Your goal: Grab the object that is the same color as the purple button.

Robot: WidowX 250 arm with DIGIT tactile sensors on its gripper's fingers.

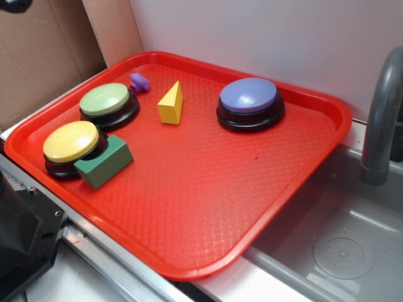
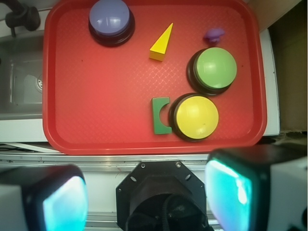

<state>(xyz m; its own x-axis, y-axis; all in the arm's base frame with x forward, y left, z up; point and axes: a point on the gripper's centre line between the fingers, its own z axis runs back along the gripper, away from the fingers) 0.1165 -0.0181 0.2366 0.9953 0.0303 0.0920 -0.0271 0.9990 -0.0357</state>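
Red plastic tray, textured floor, raised rim; sits on the counter beside a grey sink basin with a grey faucet.

Contents of tray:
- Purple button: lavender-blue dome on black base, far side of tray near the sink, standing alone.
- Green button: green dome, black base, by the tray's opposite side.
- Yellow button: yellow dome, black base, just beside the green button, nearer the front rim.
- Green block: dark green with a curved notch; the notch faces the yellow button's base, touching or nearly so.
- Yellow wedge: triangular, between the purple and green buttons.
- Small purple piece: lumpy, rounded; lies on the tray floor just behind the green button, near the far rim, apart from the wedge.

End effector: fingers spread wide, nothing between them; held above the counter outside the tray's front rim. In the wrist view the purple piece lies well apart from it, across the tray at upper right, past the yellow and green buttons.
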